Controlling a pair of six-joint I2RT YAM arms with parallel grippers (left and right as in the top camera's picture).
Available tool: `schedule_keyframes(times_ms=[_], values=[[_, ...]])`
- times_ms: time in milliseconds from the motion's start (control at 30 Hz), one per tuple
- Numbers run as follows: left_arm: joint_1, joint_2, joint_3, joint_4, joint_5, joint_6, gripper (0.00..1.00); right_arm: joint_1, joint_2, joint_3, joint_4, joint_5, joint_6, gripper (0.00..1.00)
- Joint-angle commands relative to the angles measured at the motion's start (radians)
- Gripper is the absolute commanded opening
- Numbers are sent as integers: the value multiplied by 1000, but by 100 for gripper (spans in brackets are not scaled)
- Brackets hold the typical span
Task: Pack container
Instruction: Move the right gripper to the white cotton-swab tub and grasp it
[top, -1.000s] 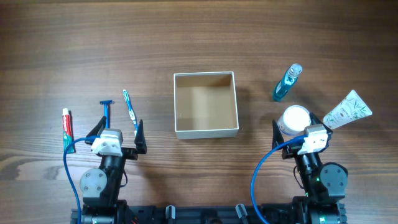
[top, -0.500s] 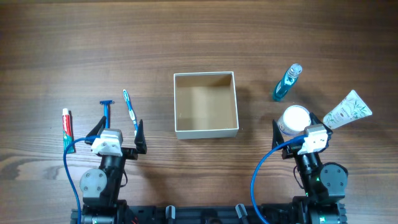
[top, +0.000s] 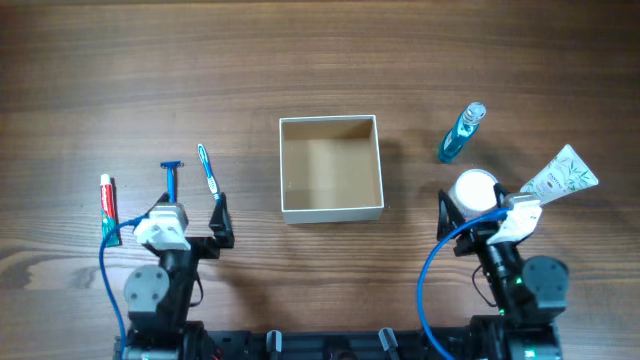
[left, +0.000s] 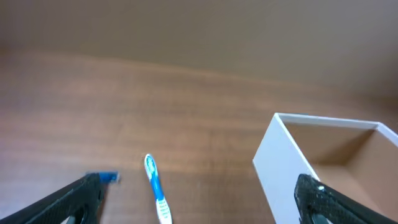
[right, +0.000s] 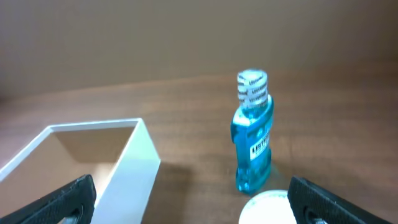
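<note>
Centrally on the worktop (top: 320, 60) sits the container (top: 331, 211) (open top up), between both arms; left tool (top: 188, 208) spread apart near the toothbrush (top: 209, 172); right tool (top: 485, 200) spread apart near the white jar (top: 474, 188).

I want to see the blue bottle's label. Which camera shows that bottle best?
The right wrist view: the blue bottle stands close, side-on, label visible. Overhead shows it small, from above. The left wrist view misses it entirely.
</note>
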Motion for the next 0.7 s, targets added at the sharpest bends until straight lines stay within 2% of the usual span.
schedule_keyframes(times_ms=[0,200,267,400,467,600,667], values=[[-5,121,191,-67,-39,-39,100,-3,152,205,-103,37,29,100],[-5,396,463,-192,-61,-40,100,-3,431,553,-360,53,29,100],[-5,541,619,-320,-61,-69,100,-4,573,729,-532,60,29,100],[-5,714,799,-501,-37,-88,100,-4,761,940,-789,71,28,100],[-5,767,846,-560,-8,-88,100,-3,834,1010,-881,69,32,100],[-5,814,856,-596,70,-88,100,-3,921,1058,-962,112,-2,100],[-5,814,856,-596,82,-88,100,-4,940,1058,-966,173,72,100]])
